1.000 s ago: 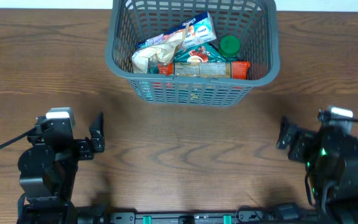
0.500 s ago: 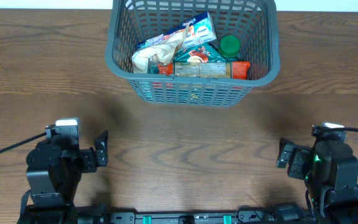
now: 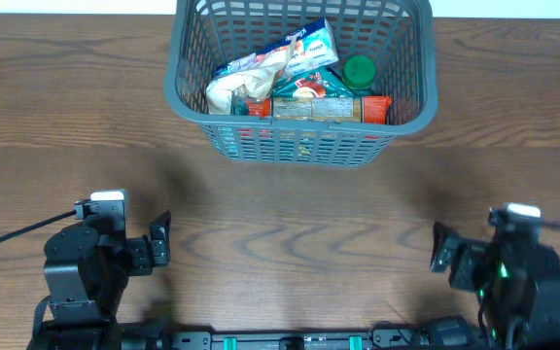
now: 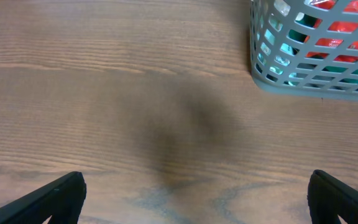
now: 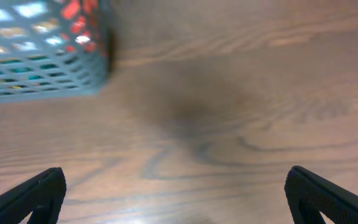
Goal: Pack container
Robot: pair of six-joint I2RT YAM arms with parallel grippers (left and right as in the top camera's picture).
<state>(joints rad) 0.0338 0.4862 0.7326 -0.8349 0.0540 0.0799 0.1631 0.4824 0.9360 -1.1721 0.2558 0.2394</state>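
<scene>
The container point(image 3: 189, 107), a dark grey lattice basket, stands at the far middle of the table. It holds snack bags point(image 3: 290, 58), a long orange packet point(image 3: 331, 108) and a green-capped item point(image 3: 359, 70). My left gripper point(image 3: 159, 240) sits near the front left, far from the basket, open and empty. My right gripper point(image 3: 441, 248) sits near the front right, also open and empty. In the left wrist view the gripper point(image 4: 194, 199) spans bare wood, with the container's corner point(image 4: 257, 65) at the upper right. In the right wrist view the gripper point(image 5: 179, 196) frames bare wood, with the container point(image 5: 101, 68) at the upper left.
The wooden table point(image 3: 290, 224) stretches between both arms and the basket. A black cable point(image 3: 8, 236) runs from the left arm off the left edge.
Both arms have drawn back toward the table's near edge, away from the basket. Both grippers stayed open, and the basket and its contents have not moved.
</scene>
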